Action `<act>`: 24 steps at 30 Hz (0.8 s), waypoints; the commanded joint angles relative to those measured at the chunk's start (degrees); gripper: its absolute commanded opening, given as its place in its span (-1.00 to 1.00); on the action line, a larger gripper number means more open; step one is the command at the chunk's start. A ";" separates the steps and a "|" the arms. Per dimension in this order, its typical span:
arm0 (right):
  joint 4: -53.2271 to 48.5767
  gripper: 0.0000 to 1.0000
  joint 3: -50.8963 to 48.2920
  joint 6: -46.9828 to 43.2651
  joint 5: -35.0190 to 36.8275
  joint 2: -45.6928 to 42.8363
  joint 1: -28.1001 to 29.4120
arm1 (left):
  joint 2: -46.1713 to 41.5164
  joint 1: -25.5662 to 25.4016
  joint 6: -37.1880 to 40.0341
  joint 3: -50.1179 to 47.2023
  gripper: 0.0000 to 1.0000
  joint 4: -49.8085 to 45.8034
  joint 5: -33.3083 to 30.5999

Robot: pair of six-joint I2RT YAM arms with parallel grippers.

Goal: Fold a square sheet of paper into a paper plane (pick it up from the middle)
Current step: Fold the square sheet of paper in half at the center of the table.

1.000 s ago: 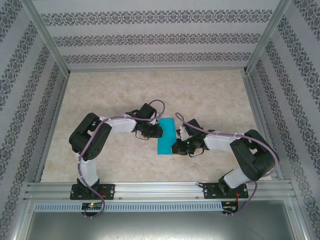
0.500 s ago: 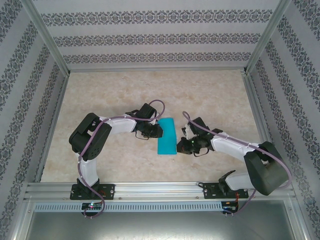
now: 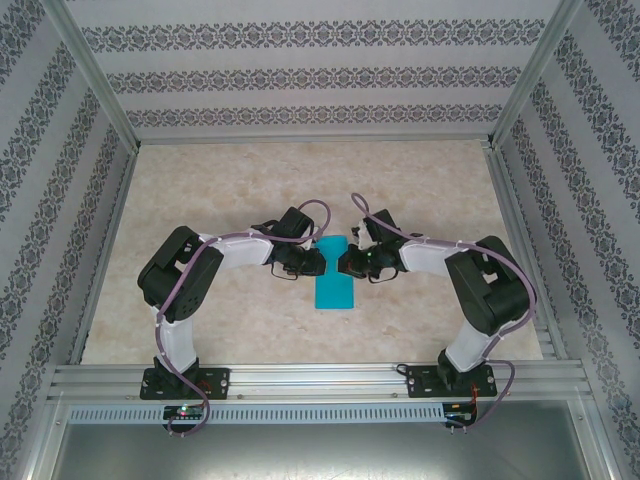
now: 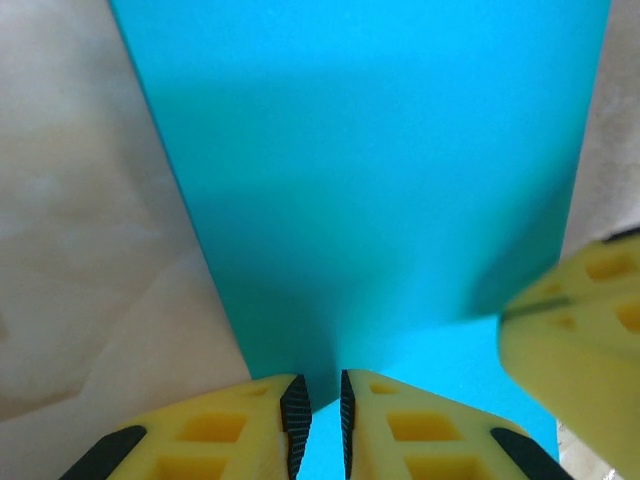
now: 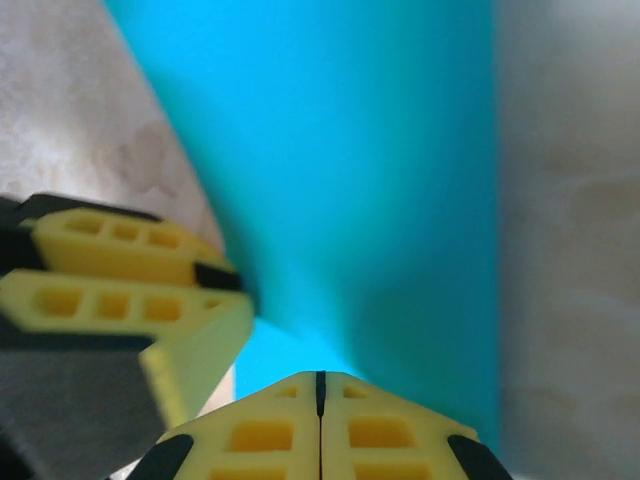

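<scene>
**Teal paper met by both jaws at its far end**

A thin teal-blue sheet of paper point(image 3: 333, 285), seen as a narrow upright oblong, is laid on the pale marbled bench point(image 3: 300, 180). The left gripper point(image 3: 318, 262) is set at the far left edge of the paper. In the left wrist view point(image 4: 325, 400) its jaws are drawn to a narrow slit, and the paper point(image 4: 380, 180) is not pinched in it. The right gripper point(image 3: 345, 262) is set opposite, at the far right edge of the paper. Its jaws point(image 5: 320, 385) are pressed tightly together. Whether the paper point(image 5: 370, 180) is caught between them cannot be told. Near the paper's far end the two grippers are brought close to each other.
</scene>
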 commanded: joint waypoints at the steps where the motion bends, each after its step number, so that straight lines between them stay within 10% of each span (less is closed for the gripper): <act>1: 0.83 -0.86 0.55 -1.99 1.21 2.39 -1.29 | 7.31 -1.32 2.16 -4.47 -0.51 -4.18 -8.61; 13: -1.24 -0.88 -6.87 -4.31 5.10 -4.98 -6.89 | 7.05 -1.32 2.13 -5.14 -0.51 -4.44 -9.09; 24: 1.66 -0.88 0.09 0.17 1.40 -6.26 -0.60 | 6.40 -1.32 2.00 -5.23 -0.51 -4.82 -9.04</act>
